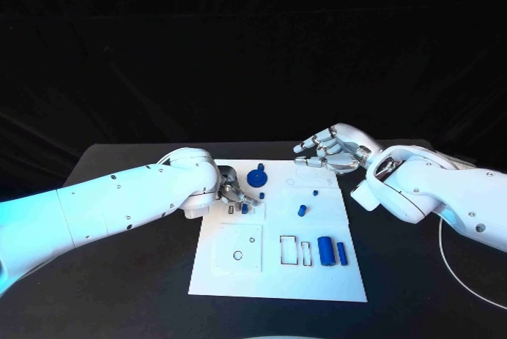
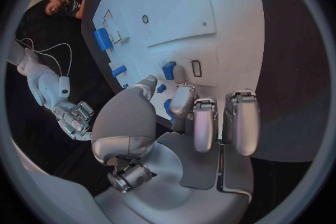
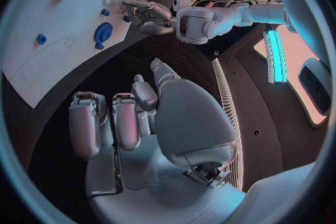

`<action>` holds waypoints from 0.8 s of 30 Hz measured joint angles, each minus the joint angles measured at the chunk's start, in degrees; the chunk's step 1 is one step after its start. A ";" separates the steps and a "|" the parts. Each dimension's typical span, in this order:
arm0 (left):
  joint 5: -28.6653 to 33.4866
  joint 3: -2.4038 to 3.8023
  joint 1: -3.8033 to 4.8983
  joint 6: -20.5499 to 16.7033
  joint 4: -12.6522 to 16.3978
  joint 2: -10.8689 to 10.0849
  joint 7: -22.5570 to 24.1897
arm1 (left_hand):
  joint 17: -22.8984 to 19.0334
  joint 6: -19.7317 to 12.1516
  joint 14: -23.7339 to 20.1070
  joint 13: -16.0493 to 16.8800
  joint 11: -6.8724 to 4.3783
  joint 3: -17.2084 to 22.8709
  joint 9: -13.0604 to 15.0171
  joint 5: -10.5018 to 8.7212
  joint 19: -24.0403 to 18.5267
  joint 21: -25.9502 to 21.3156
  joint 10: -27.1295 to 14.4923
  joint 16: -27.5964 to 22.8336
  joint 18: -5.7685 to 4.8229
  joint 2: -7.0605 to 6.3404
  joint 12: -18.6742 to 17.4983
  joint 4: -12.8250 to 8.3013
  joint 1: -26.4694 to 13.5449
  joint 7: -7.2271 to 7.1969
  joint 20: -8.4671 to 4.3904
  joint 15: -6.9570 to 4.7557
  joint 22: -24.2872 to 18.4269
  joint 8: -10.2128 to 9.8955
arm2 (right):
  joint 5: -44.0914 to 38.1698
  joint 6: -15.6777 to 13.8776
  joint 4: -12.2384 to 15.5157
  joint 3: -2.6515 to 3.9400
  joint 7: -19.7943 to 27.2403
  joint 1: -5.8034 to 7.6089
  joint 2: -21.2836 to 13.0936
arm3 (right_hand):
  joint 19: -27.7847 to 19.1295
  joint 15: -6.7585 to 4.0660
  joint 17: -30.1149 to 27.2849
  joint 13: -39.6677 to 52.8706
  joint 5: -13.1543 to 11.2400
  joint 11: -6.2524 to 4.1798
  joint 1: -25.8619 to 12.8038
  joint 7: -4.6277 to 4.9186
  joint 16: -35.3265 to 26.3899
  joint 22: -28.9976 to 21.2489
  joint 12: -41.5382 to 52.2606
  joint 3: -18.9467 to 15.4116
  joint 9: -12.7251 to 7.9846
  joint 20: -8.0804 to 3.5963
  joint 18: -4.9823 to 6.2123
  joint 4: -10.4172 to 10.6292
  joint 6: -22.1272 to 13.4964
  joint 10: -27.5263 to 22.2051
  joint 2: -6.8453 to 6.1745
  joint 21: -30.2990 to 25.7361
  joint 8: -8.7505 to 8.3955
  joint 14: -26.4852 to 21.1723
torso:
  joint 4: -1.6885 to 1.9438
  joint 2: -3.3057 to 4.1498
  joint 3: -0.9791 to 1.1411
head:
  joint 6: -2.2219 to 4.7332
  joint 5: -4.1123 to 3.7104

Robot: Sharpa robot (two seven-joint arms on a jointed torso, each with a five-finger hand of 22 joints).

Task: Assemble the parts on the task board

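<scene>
White task board [image 1: 277, 277] has my left hand [image 1: 232, 195] above it, reaching for a small blue part [image 1: 244, 206]; my right hand [image 1: 330, 150] hovers near the far edge, fingers curled on nothing.

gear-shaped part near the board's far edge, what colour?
Blue. The gear-shaped part on the white task board shows best in the head view.
</scene>
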 measured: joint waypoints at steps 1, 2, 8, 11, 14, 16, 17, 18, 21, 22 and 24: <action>0.03 0.27 0.05 -0.11 0.31 -0.22 -0.01 | 0.00 0.00 0.00 0.00 0.00 -0.56 0.00 0.00 0.00 0.00 0.00 0.00 0.00 0.32 0.00 0.19 0.32 0.00 0.00 0.00 0.00 0.00 | 0.00 0.00 -0.02 -0.01 0.00 0.00 0.01 | 0.00 0.00 0.00 -0.02 0.00 0.00 0.00 0.00 0.00 0.00 0.00 0.00 0.00 0.00 0.01 0.00 0.00 0.00 0.00 -0.15 0.00 0.00 | 0.00 -0.02 0.00 | 0.04 -0.01; 0.07 0.55 0.12 -0.21 0.60 -0.43 -0.02 | 0.00 0.00 0.00 0.00 0.00 -0.94 0.00 0.00 0.00 0.00 0.00 0.00 0.00 0.39 0.00 0.36 0.39 0.00 0.00 0.00 0.00 0.00 | 0.01 0.00 -0.05 -0.02 0.00 0.00 0.02 | 0.00 0.00 0.00 -0.07 0.00 0.00 0.00 0.00 0.00 0.00 0.00 -0.03 0.00 0.00 0.00 0.03 0.00 0.00 0.00 -0.25 0.00 0.00 | -0.01 -0.03 0.01 | 0.07 -0.03; 0.43 2.37 1.50 -0.35 1.76 -1.77 -0.05 | 0.00 -0.28 0.00 -1.54 0.38 -3.49 0.04 0.00 0.00 -0.84 -0.48 0.00 0.00 1.14 -1.44 0.81 1.66 0.27 0.00 0.00 0.00 -0.28 | 0.03 0.01 -0.26 -0.08 -0.01 -0.01 0.17 | -0.21 0.00 -0.01 -0.07 -0.36 0.00 0.00 0.00 0.00 0.00 0.00 -0.24 0.00 0.21 0.00 0.24 0.00 0.00 0.00 -0.25 0.22 0.00 | -0.02 -0.02 0.03 | 0.36 -0.08; 0.61 2.74 2.70 0.06 1.27 -2.14 -0.08 | -0.01 -1.55 0.00 -3.75 0.55 -4.86 0.07 0.00 0.00 -1.86 -2.22 0.00 0.00 1.70 -3.69 0.62 3.71 0.73 0.00 0.00 0.00 -0.93 | 0.04 0.03 -0.35 -0.12 -0.02 -0.01 0.25 | -0.21 0.00 -0.01 -0.07 -0.36 0.00 0.00 0.00 0.00 -0.01 0.00 -0.24 0.00 0.21 0.00 0.24 0.00 0.00 0.00 -0.25 0.22 0.00 | -0.05 0.01 0.03 | 0.42 -0.12; 0.92 2.95 4.10 0.74 -0.32 -2.15 -0.10 | -0.01 -3.06 0.00 -5.74 1.17 -6.06 -0.35 0.00 -0.03 -2.79 -3.68 0.00 0.01 2.42 -5.67 0.38 6.20 1.38 0.03 0.00 -0.01 -2.04 | 0.05 0.05 -0.47 -0.19 -0.03 -0.01 0.35 | -0.21 0.00 -0.01 -0.07 -0.36 0.00 0.00 0.00 0.00 -0.01 0.00 -0.24 0.00 0.21 0.00 0.23 0.00 0.00 0.00 -0.25 0.22 0.00 | -0.05 0.05 0.03 | 0.46 -0.17; 1.21 3.00 4.91 1.29 -2.17 -1.81 -0.10 | -0.01 -3.74 0.05 -6.73 1.74 -6.80 -1.08 0.00 -0.22 -2.92 -4.23 0.00 0.00 3.03 -6.62 0.37 7.11 2.05 0.22 0.52 0.00 -3.12 | 0.05 0.07 -0.57 -0.23 -0.04 -0.02 0.43 | -0.21 0.00 -0.01 -0.07 -0.36 0.00 0.00 0.00 0.00 -0.01 0.00 -0.24 0.00 0.21 0.00 0.23 0.00 0.00 0.00 -0.25 0.22 0.00 | -0.04 0.07 0.03 | 0.51 -0.20; 1.35 3.02 5.19 1.53 -3.05 -1.56 -0.10 | -0.01 -3.97 0.01 -7.10 1.95 -7.07 -1.42 0.00 -0.09 -2.92 -4.44 0.00 0.00 3.13 -6.91 0.47 7.61 2.28 0.35 0.63 -0.01 -3.56 | 0.06 0.07 -0.61 -0.25 -0.04 -0.03 0.47 | -0.21 0.00 -0.01 -0.07 -0.36 0.00 0.01 0.00 0.00 -0.01 0.01 -0.23 0.00 0.21 0.00 0.23 0.00 0.00 0.00 -0.25 0.22 0.00 | -0.02 0.07 0.03 | 0.54 -0.20; 1.49 3.02 5.42 1.78 -3.98 -1.25 -0.10 | -0.01 -4.41 0.01 -7.43 2.03 -7.28 -1.73 0.00 -0.13 -2.92 -4.77 0.00 0.01 3.25 -7.26 0.59 7.81 2.34 0.58 0.63 -0.01 -4.00 | 0.06 0.08 -0.64 -0.25 -0.05 -0.03 0.51 | -0.21 0.00 -0.01 -0.07 -0.36 0.00 0.01 0.00 0.00 -0.01 0.01 -0.23 0.00 0.21 0.00 0.23 0.00 0.00 0.00 -0.25 0.22 0.00 | 0.01 0.08 0.03 | 0.56 -0.20; 1.90 2.98 5.85 2.49 -7.31 0.31 -0.01 | -0.01 -4.63 0.01 -8.01 2.15 -8.00 -2.51 0.00 -0.20 -2.92 -5.05 0.00 0.01 3.54 -7.68 0.63 8.53 2.55 0.65 1.05 -0.01 -4.84 | 0.06 0.09 -0.73 -0.27 -0.06 -0.04 0.63 | -0.21 0.00 -0.02 -0.07 -0.36 0.00 0.01 0.00 0.00 -0.01 0.01 -0.23 0.00 0.21 0.00 0.23 0.00 0.00 -0.01 -0.25 0.22 0.00 | 0.06 0.08 0.03 | 0.60 -0.20; 2.01 2.90 5.93 2.70 -8.33 0.90 0.04 | -0.01 -4.63 0.01 -8.10 2.15 -8.00 -2.63 0.00 -0.20 -2.92 -5.05 0.00 0.01 3.54 -7.68 0.63 8.53 2.55 0.65 1.05 0.00 -4.86 | 0.06 0.09 -0.75 -0.27 -0.06 -0.04 0.68 | -0.21 0.00 -0.02 -0.07 -0.36 0.00 0.01 0.00 0.00 -0.02 0.01 -0.23 0.00 0.21 0.00 0.23 0.00 0.00 -0.01 -0.25 0.22 0.00 | 0.09 0.08 0.02 | 0.60 -0.15; 2.23 2.62 6.03 3.17 -10.49 2.15 0.18 | -0.01 -4.63 0.00 -8.20 2.15 -8.14 -2.72 0.00 -0.01 -2.92 -5.05 0.00 0.02 3.54 -7.68 0.77 8.53 2.54 0.84 1.05 -0.01 -4.86 | 0.07 0.10 -0.80 -0.28 -0.07 -0.04 0.80 | -0.21 0.00 -0.02 -0.07 -0.36 0.00 0.01 0.00 0.00 -0.02 0.01 -0.23 0.00 0.21 0.00 0.23 0.00 0.00 -0.01 -0.25 0.22 0.00 | 0.09 0.09 0.01 | 0.60 -0.05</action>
